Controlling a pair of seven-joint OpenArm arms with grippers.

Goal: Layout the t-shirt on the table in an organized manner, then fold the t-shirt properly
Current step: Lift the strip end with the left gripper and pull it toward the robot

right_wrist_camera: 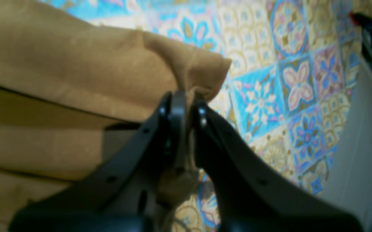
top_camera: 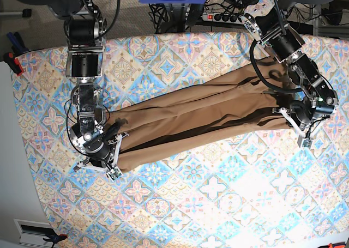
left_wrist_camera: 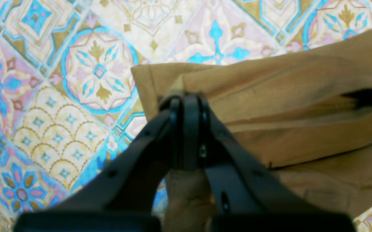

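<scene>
txt check | I can't read any letters, nos., brands or signs in any view | table cloth: pattern only, no writing | t-shirt near table centre: plain, no print or label legible | arm housings by table edge: no markings I can make out

The plain tan-brown t-shirt lies on the table patterned in blue, pink and cream diamond tiles.

My left gripper has matte black fingers that taper to rounded tips, with a small silver screw beside them. My right gripper matches it, two bright screw heads at its tips. Behind both run black and grey cylindrical links trailing thin black cables.
</scene>
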